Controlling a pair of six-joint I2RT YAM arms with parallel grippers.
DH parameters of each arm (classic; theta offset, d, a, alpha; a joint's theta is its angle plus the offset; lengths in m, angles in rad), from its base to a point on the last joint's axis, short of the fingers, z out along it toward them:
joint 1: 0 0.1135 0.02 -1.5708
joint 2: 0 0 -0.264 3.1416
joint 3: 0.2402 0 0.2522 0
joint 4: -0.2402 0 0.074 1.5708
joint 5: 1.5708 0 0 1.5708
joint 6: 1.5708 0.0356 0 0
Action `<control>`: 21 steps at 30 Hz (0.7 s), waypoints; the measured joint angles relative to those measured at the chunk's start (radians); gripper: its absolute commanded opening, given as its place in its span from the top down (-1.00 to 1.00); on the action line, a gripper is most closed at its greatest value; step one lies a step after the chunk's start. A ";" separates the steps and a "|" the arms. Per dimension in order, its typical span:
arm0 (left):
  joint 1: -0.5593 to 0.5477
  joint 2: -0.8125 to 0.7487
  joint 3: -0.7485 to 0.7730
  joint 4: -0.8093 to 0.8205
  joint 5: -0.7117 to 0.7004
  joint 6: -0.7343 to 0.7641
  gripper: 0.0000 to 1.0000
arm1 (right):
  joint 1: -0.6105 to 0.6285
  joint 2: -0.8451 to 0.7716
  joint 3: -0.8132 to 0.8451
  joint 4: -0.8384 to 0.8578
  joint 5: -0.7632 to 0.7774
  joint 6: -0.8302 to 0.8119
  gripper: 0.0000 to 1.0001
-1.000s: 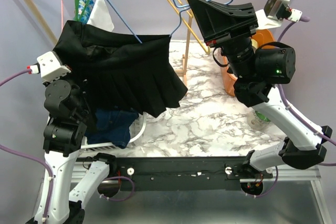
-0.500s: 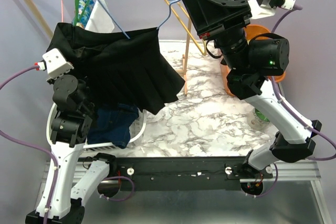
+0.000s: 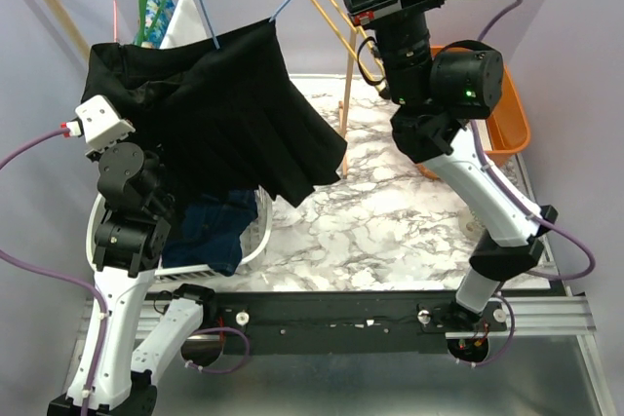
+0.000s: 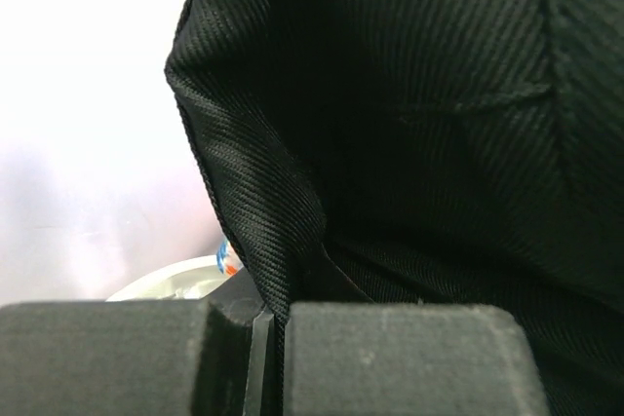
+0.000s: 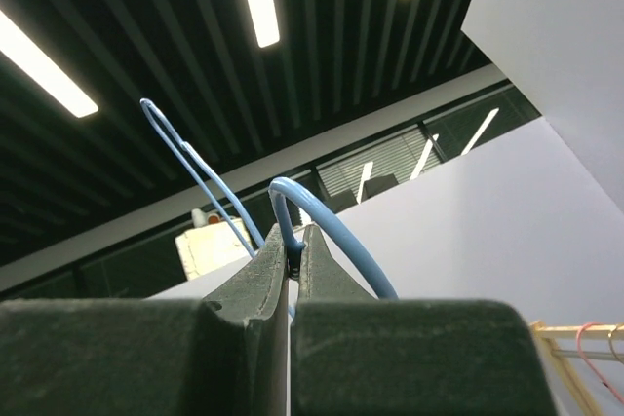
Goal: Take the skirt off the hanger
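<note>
Two grippers clamped: our left gripper [image 4: 265, 326] pinches skirt [image 3: 234, 124] fold; our right gripper [image 5: 292, 258] grips hanger [image 5: 331, 223] wire, raised high. Skirt hangs on hanger, aloft at left.

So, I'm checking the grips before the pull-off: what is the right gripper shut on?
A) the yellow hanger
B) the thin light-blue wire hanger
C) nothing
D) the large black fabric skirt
B: in the right wrist view the right gripper is pinched shut on the thin light-blue wire hanger; the large black fabric skirt is held by the left gripper instead.
</note>
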 measured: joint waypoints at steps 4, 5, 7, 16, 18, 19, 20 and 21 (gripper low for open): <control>0.001 0.010 0.000 -0.004 -0.003 -0.003 1.00 | -0.001 0.060 0.076 -0.014 0.013 0.031 0.99; 0.002 0.008 0.000 -0.004 -0.003 -0.002 1.00 | -0.001 0.063 0.074 -0.014 0.015 0.035 0.99; 0.004 0.007 0.000 -0.004 -0.003 -0.001 1.00 | -0.003 0.063 0.064 -0.014 0.023 0.042 0.99; 0.006 0.004 0.025 0.002 -0.024 0.028 1.00 | -0.006 0.187 0.252 -0.048 0.043 0.081 0.99; 0.006 0.002 0.027 0.037 -0.061 0.072 1.00 | -0.006 0.200 0.246 -0.046 0.046 0.117 0.99; 0.007 -0.001 0.028 0.047 -0.070 0.085 1.00 | -0.006 0.200 0.233 -0.043 0.047 0.134 0.99; 0.007 -0.010 0.029 0.055 -0.064 0.087 1.00 | -0.006 0.201 0.221 -0.039 0.047 0.149 0.99; 0.007 -0.016 0.028 0.059 -0.049 0.083 1.00 | -0.006 0.202 0.211 -0.036 0.047 0.165 0.99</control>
